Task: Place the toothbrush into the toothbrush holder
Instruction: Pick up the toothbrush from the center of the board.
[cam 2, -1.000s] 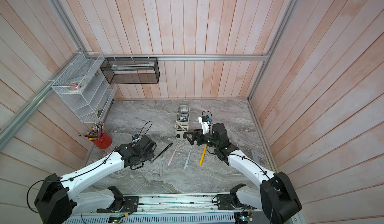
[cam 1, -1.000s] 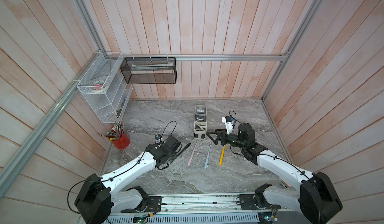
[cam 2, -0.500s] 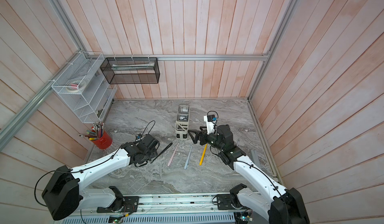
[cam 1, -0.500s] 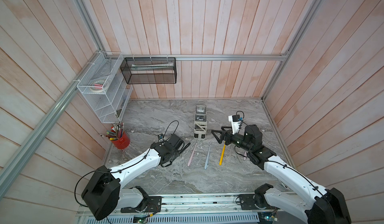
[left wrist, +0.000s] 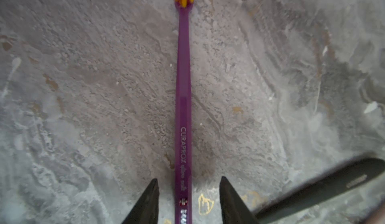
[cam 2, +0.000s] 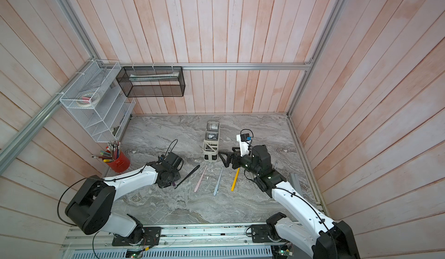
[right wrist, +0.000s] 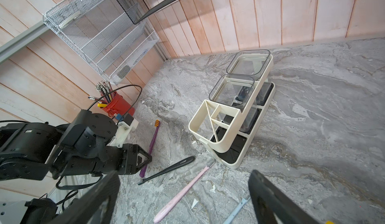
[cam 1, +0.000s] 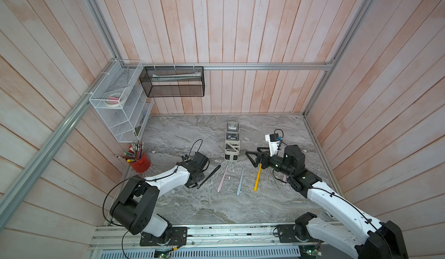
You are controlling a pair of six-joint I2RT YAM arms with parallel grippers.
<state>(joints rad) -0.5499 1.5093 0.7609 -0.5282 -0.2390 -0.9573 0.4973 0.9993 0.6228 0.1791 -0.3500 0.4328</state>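
The purple toothbrush [left wrist: 183, 83] lies flat on the grey marbled table [cam 1: 192, 209]. It is to the left of the toothbrush holder [cam 1: 232, 150] and apart from it, with its red-and-yellow bristle head pointing toward the back wall. The left gripper [left wrist: 188, 182] is down at the tail end of the handle with its jaws spread. There is 1 finger on each side of the handle, and a strip of table shows between each finger and the plastic, so nothing is pinched. A black toothbrush [cam 1: 210, 175] lies slanted just beside that same end. To its right, in front of the holder, 3 more lie flat in a row: a pink toothbrush [cam 1: 222, 178], a pale blue toothbrush [cam 1: 240, 181] and a yellow toothbrush [cam 1: 257, 178]. The holder stands upright near the middle of the table. It is a cream caddy with 2 clear cups [right wrist: 233, 94] seated in its rear compartments and a divided front compartment facing the arms. The right gripper [cam 1: 250, 159] hovers just to the right of the holder, over the upper end of the yellow toothbrush, with its jaws spread wide and nothing between them. A red cup [cam 1: 142, 164] of pencils stands by the left wall, below a white wire rack [cam 1: 120, 111].
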